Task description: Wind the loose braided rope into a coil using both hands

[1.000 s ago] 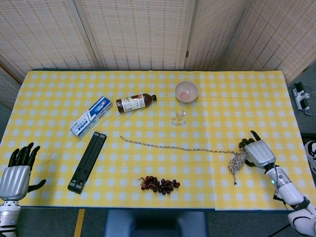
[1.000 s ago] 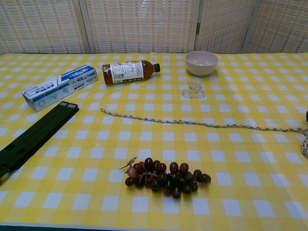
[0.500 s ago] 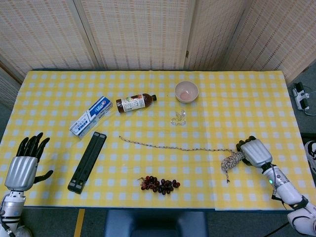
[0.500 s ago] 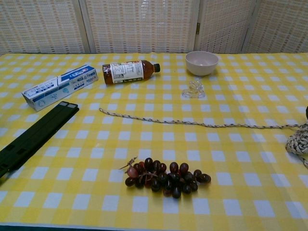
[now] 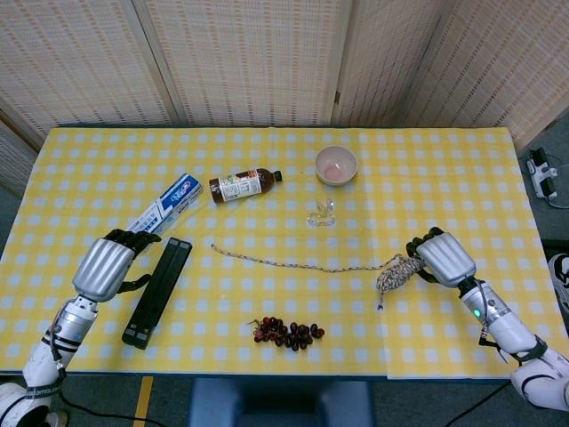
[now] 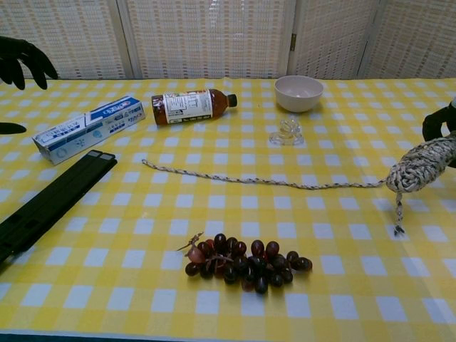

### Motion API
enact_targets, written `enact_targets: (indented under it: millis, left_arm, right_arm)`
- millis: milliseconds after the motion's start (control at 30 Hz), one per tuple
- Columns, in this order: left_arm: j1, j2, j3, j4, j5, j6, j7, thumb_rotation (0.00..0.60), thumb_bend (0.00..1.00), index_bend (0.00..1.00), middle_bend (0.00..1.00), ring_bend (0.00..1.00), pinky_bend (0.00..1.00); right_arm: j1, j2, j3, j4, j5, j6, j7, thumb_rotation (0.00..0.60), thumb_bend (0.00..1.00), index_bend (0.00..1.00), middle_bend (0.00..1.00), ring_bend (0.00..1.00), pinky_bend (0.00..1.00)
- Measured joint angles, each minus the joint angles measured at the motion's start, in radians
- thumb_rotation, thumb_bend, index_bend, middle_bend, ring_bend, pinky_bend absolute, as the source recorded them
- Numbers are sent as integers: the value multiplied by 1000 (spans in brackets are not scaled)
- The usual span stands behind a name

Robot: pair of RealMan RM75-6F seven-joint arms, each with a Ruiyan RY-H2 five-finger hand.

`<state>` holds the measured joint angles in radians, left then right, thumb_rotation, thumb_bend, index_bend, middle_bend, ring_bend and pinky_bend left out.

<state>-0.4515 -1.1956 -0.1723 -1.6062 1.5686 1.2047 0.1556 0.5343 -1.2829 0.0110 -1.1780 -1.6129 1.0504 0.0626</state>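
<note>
While most of the braided rope (image 5: 302, 263) lies stretched across the checked tablecloth (image 5: 427, 178), its wound end is bunched in the right hand (image 5: 440, 258), whose fingers clamp it. The left hand (image 5: 105, 267), fingers spread and empty, hovers near the black bar (image 5: 158, 291). It should probably take the free end by the bottle (image 5: 244, 185) and feed slack evenly, avoiding the grapes (image 5: 287, 333).

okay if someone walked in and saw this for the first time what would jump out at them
Probably the right hand at the table's right side, gripping a wound bundle of braided rope whose loose tail trails left across the yellow checked cloth. Next, the dark grapes near the front edge.
</note>
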Motion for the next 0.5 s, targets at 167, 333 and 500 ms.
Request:
enact_targets:
  millis: [167, 333, 500]
  left_arm:
    - [-99, -55, -25, 18, -41, -122, 43, 600, 276, 390, 652, 628, 669]
    - [-194, -152, -52, 75, -123, -223, 89, 600, 312, 409, 746, 704, 731]
    - [-274, -242, -76, 153, -212, -300, 147, 600, 324, 428, 794, 742, 746]
  right_arm:
    - [25, 17, 11, -32, 11, -24, 6, 600, 468, 717, 523, 544, 343]
    - [39, 21, 14, -41, 29, -47, 25, 600, 467, 723, 525, 544, 343]
    - [47, 25, 19, -42, 47, -63, 17, 600, 468, 724, 525, 544, 343]
